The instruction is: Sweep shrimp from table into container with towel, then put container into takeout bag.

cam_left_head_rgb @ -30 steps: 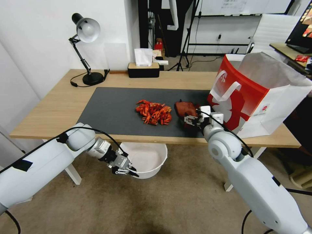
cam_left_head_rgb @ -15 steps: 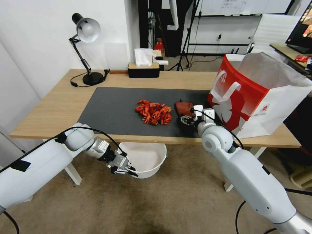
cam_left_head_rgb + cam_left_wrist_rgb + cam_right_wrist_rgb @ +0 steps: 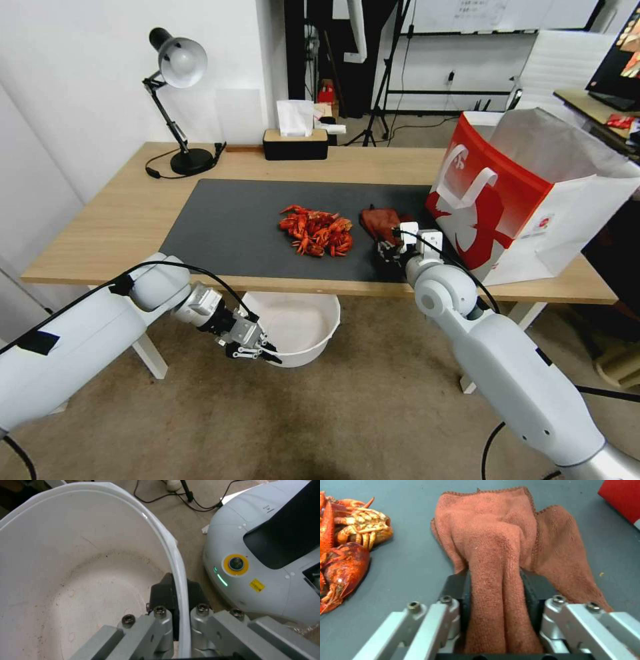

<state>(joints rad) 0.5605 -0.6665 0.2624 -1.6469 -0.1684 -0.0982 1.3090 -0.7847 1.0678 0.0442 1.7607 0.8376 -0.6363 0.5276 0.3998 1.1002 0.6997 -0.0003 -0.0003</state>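
A pile of bright red-orange shrimp (image 3: 317, 233) (image 3: 343, 545) lies on the dark mat of the table (image 3: 113, 220). Just right of it, the rust-red towel (image 3: 379, 223) (image 3: 500, 547) rests on the mat with my right gripper (image 3: 392, 250) (image 3: 495, 585) closing on its near fold. Below the table's front edge, my left gripper (image 3: 267, 352) (image 3: 178, 592) is shut on the rim of the white container (image 3: 303, 323) (image 3: 66, 562), which hangs empty under the edge, left of the pile. The red takeout bag (image 3: 507, 193) stands open at the table's right end.
A black desk lamp (image 3: 177, 100) stands at the back left and a tissue box (image 3: 295, 137) at the back middle. The bag crowds the right arm's far side. Carpet floor lies under the container.
The right gripper came down and began closing from wide open onto the towel. The left gripper and container hardly moved.
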